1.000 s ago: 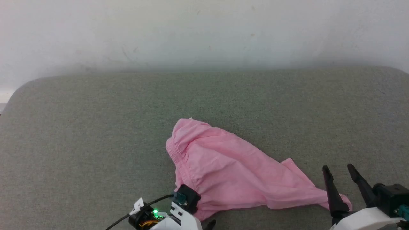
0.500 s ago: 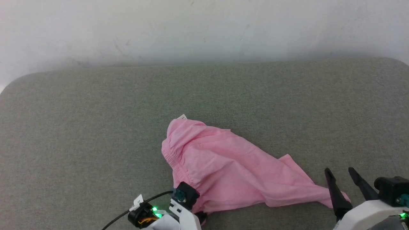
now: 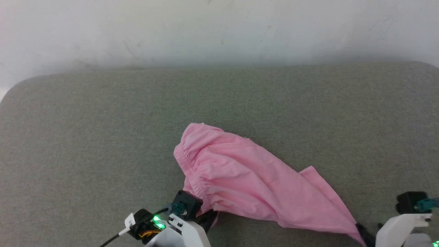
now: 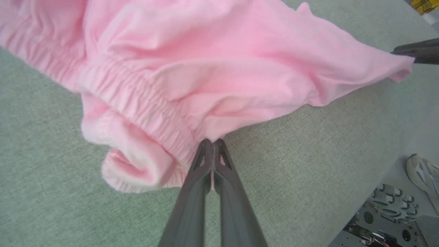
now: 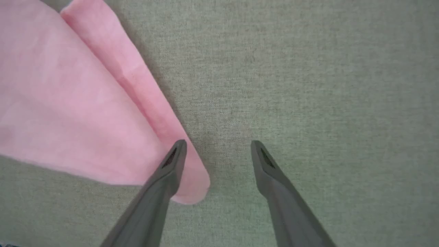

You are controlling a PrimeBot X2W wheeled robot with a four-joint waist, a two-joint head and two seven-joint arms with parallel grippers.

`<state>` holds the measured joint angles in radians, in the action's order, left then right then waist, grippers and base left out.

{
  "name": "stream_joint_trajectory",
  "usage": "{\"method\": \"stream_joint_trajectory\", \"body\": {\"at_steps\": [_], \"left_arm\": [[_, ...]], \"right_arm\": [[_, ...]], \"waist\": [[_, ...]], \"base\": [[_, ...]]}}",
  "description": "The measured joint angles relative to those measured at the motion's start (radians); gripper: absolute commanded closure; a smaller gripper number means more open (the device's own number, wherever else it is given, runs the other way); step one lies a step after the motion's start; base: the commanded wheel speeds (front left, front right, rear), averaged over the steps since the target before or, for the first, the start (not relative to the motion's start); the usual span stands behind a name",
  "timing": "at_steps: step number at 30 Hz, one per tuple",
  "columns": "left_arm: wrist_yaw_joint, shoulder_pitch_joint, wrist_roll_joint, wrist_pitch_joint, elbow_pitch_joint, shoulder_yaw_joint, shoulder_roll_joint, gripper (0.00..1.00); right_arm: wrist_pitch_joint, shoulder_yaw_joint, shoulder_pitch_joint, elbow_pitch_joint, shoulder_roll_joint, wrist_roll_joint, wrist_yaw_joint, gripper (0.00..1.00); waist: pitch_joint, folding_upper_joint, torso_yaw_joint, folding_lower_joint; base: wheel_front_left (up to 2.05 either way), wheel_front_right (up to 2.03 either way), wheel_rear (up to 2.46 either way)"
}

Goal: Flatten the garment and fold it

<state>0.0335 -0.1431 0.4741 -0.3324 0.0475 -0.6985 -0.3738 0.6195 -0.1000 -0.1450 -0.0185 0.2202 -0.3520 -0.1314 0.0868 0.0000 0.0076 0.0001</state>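
The light pink garment (image 3: pixel 247 178) lies rumpled on the grey-green surface, its gathered waistband (image 3: pixel 187 164) to the left and a narrow corner trailing to the lower right. My left gripper (image 3: pixel 208 219) is at the waistband's near end. In the left wrist view the left gripper (image 4: pixel 212 143) is shut on a pinch of the garment (image 4: pixel 205 68) just beside the elastic. My right gripper (image 5: pixel 218 145) stands open at the trailing corner of the garment (image 5: pixel 85 113), its left finger over the fabric's tip and its right finger over bare surface. In the head view the right gripper (image 3: pixel 369 228) sits low at the right.
The padded grey-green surface (image 3: pixel 103 137) runs back to a white wall (image 3: pixel 219 27) and has rounded far corners. In the left wrist view the surface's edge drops to a floor holding a pale shoe (image 4: pixel 423 169) and grey machine parts (image 4: pixel 387 206).
My left gripper has closed on the garment near the waistband and drawn it slightly left. The right gripper has sunk lower in the head view, still open. The head camera has shifted a little.
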Motion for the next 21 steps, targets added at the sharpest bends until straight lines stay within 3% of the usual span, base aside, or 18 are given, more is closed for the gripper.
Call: {"method": "stream_joint_trajectory", "body": {"at_steps": [5,12,14,16,21], "left_arm": [[0.004,0.000,-0.001,0.006,-0.026,-0.002,0.000,1.00],[0.004,0.003,-0.001,0.016,-0.030,-0.006,0.000,1.00],[0.004,0.005,0.001,0.017,-0.028,-0.006,0.000,1.00],[0.004,0.012,0.003,0.025,-0.026,-0.005,0.000,1.00],[0.007,0.023,0.010,0.040,-0.025,-0.005,0.000,1.00]], "right_arm": [[0.058,0.056,0.044,-0.113,0.015,-0.050,0.000,0.00],[0.141,0.066,0.057,-0.142,0.029,-0.090,0.003,0.02],[0.174,0.066,0.049,-0.125,0.024,-0.095,0.008,0.57],[0.208,0.068,0.024,-0.103,0.011,-0.101,0.008,1.00],[0.252,0.069,-0.028,-0.066,-0.016,-0.126,0.007,1.00]], "waist": [[0.003,0.0000,0.021,-0.0001],[0.003,0.0000,0.045,-0.0002],[-0.001,0.0000,0.048,-0.0001],[-0.006,0.0000,0.049,-0.0002],[-0.023,0.0000,0.040,-0.0001]], "base": [[0.00,0.00,0.00],[0.00,0.00,0.00],[0.00,0.00,0.00],[0.00,0.00,0.00],[0.00,0.00,0.00]]}}
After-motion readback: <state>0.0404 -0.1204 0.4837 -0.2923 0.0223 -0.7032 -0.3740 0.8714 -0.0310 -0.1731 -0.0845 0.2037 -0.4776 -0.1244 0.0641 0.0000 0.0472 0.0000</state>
